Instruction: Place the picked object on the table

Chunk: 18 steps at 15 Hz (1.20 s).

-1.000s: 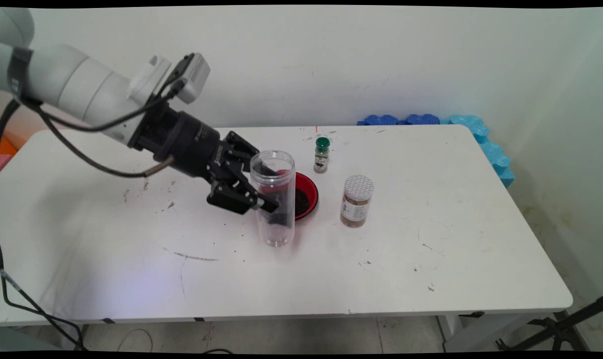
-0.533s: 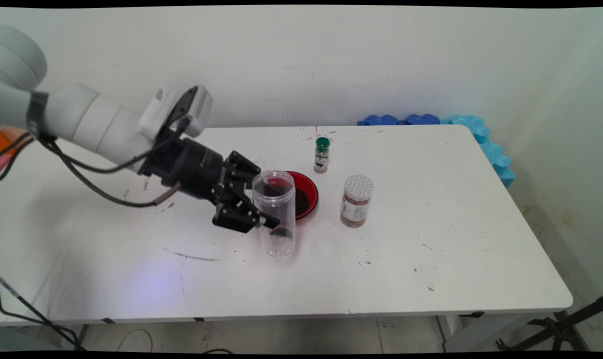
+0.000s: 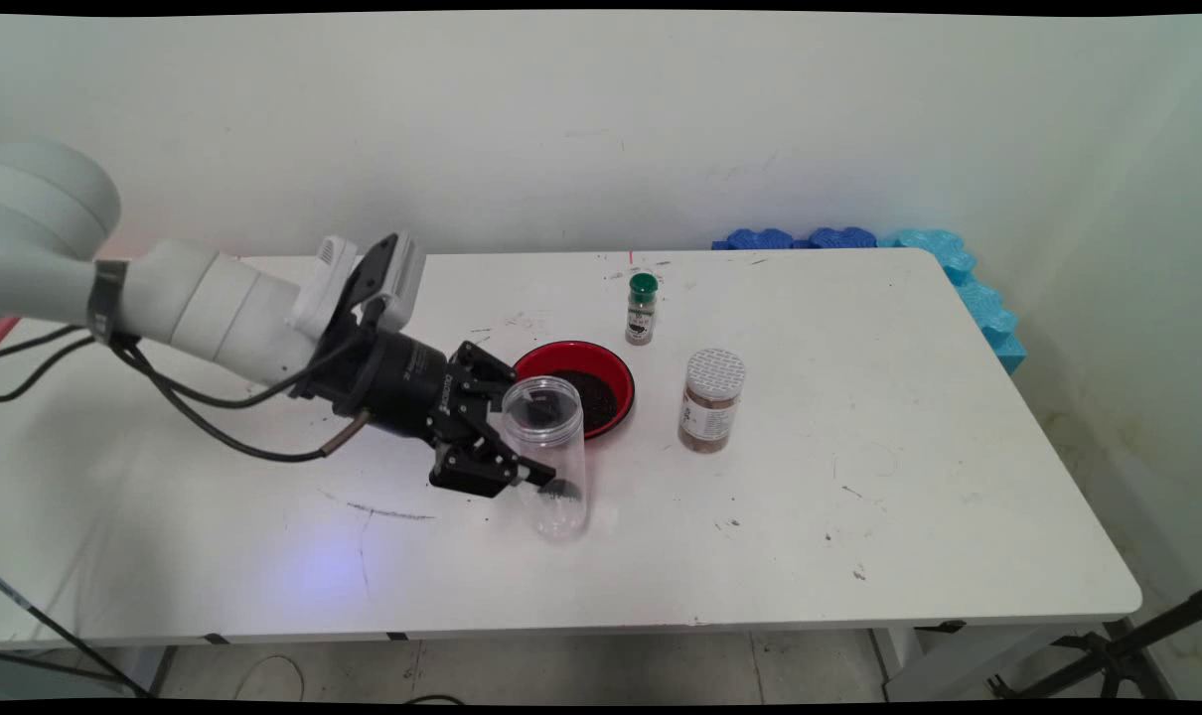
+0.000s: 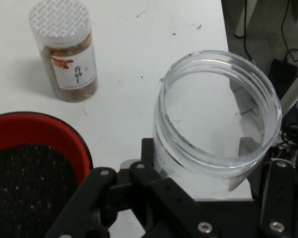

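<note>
We see the black claw [image 3: 531, 447] clenched on a clear plastic jar [image 3: 547, 452], one finger on each side of its smooth round wall. The jar is open at the top, with a ribbed neck, and in the hand view [image 4: 216, 114] it looks empty, the table showing through its wall. It sits a little left of the middle of the white table [image 3: 859, 497]; we cannot tell whether its base touches the surface.

Just behind and right of the jar lies a shallow red bowl [image 3: 601, 372], round and glossy, filled with a dark grainy matter; in the hand view the bowl [image 4: 64, 134] is close beside the claw's linkage. Beyond the bowl, toward the wall, stands a small slim bottle [image 3: 641, 310] with a green cap and a label. Right of the bowl, near it but apart, stands a short jar of brown pieces [image 3: 710, 400] with a white patterned lid and a paper label, seen upright in the hand view [image 4: 64, 49] as well.

The table top is matte, scuffed and speckled with dark marks. Its near half and whole right side lie open up to the rounded edges. Blue foam pieces [image 3: 859, 240], knobbly in shape, line the far right corner against the wall.
</note>
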{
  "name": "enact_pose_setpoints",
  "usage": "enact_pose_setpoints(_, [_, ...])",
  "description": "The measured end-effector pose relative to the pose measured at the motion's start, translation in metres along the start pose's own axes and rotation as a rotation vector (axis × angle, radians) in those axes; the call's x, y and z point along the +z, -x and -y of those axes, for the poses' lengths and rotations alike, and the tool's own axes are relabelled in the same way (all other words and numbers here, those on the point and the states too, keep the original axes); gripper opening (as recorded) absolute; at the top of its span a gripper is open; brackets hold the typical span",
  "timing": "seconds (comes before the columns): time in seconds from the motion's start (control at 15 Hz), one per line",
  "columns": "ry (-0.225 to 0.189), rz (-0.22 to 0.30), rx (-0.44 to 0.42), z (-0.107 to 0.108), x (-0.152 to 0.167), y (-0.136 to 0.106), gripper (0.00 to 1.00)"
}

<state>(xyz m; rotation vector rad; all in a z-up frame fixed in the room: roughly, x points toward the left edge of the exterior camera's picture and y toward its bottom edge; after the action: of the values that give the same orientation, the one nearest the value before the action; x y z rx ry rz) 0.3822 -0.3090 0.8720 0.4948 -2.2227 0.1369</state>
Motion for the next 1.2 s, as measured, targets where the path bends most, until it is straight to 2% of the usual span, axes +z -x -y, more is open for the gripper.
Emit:
enact_pose_setpoints(0.6, [-0.008,-0.014,-0.006,0.002,0.016,0.024,0.00])
enact_pose_setpoints(1.13, [-0.010,-0.024,-0.012,0.003,0.022,0.033,0.00])
enact_pose_setpoints(1.2, [-0.010,-0.026,-0.013,0.003,0.023,0.033,1.00])
